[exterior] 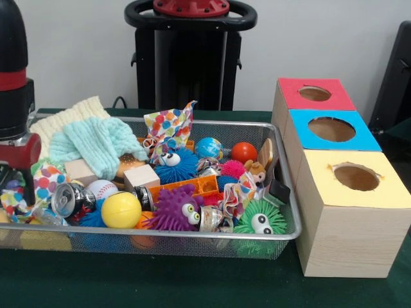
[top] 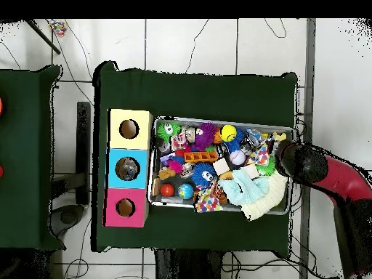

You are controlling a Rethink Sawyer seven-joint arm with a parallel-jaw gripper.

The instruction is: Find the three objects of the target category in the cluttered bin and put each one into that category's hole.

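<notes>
1. The cluttered bin (exterior: 282,232) is seen in the middle of the green table (exterior: 192,289), and it is filled with many small things lying one upon another.
2. Three wooden boxes stand in a row, close beside one short end of the bin: the yellow-topped box (exterior: 350,212), the blue-topped box (exterior: 331,130) and the red-topped box (exterior: 314,94). Each has one round hole in its top, so a thing may be dropped in from above.
3. The arm (top: 330,178) is seen above the end of the bin that is far from the boxes, probably because the search is started there. The gripper (exterior: 18,183) is partly hidden at the picture's edge; whether it is open or closed cannot be told.
4. In the bin, a yellow ball (exterior: 121,210), a baseball (exterior: 101,188), an orange ball (exterior: 244,152) and a globe ball (exterior: 209,147) are noted; they might be one category, but this is only a judgement.
5. Spiky toys with eyes are also seen: a purple one (exterior: 173,208), a green one (exterior: 260,221) and a blue one (exterior: 174,163).
6. A knitted cloth (exterior: 96,138) covers one corner, so things may be hidden under it.
7. Something greyish is seen in the blue-topped box's hole; the task may already be under way.
</notes>
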